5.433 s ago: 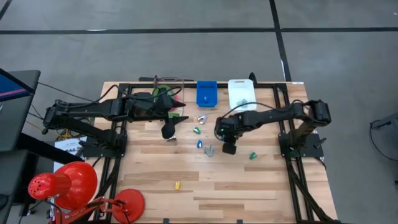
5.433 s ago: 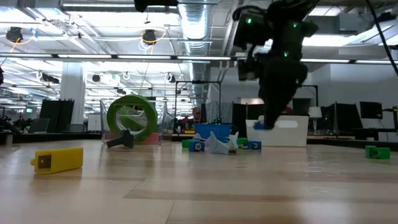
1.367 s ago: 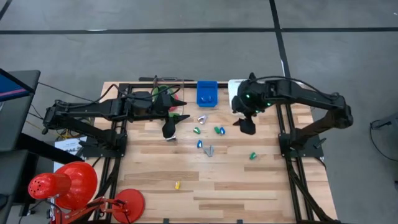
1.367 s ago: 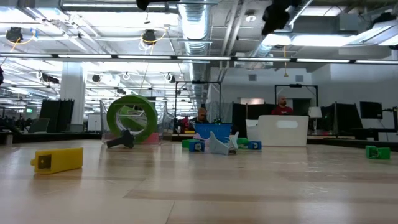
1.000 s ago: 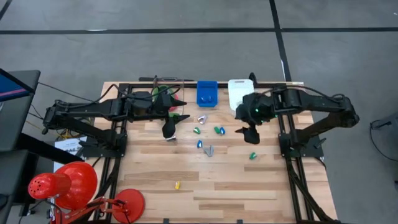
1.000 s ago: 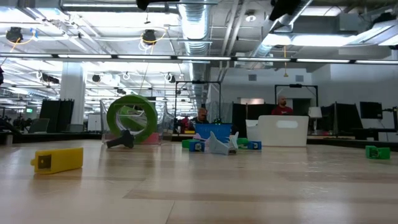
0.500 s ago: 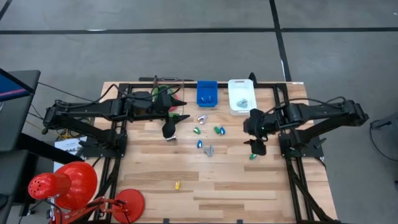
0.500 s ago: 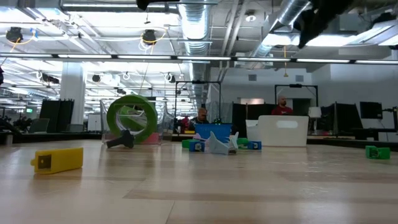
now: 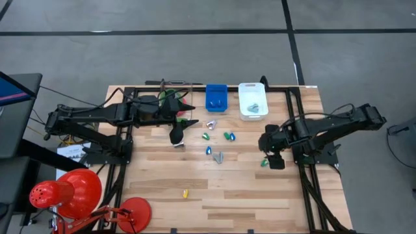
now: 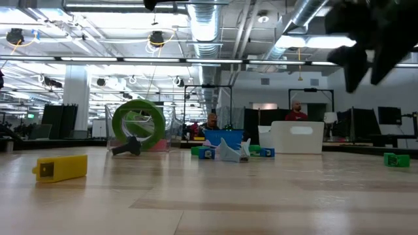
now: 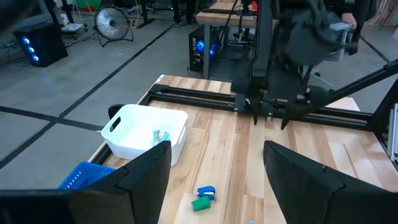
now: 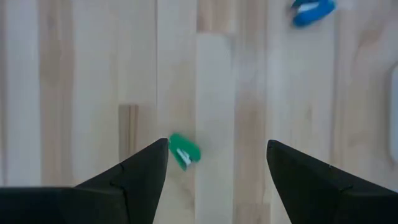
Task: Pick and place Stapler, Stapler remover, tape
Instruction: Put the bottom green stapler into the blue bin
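Observation:
My right gripper [image 9: 273, 159] is open and points down over the right part of the table. A small green stapler [image 12: 185, 151] lies on the wood below it, closer to one fingertip; the fingers [image 12: 146, 168] are clear of it. The stapler also shows in the high view [image 9: 263, 163] and the low view [image 10: 396, 158]. My left gripper [image 9: 175, 136] hangs open over the far left, with nothing between its fingers. A green tape roll [image 10: 138, 124] stands on its edge at the far left, and a red-pink one [image 9: 186, 104] lies beside it. Small blue, green and silver items [image 9: 209, 150] lie mid-table.
At the far edge stand a blue bin [image 9: 216, 97] and a white bin [image 9: 252, 112]; the white bin holds a silver item. A yellow item [image 9: 185, 193] lies toward the near edge. The near half of the tabletop is bare wood. A red lamp [image 9: 71, 192] stands off the near left corner.
My right gripper has come away from the white bin toward the table's near right. It has risen, tipped more steeply downward and arrived over the green stapler, staying open.

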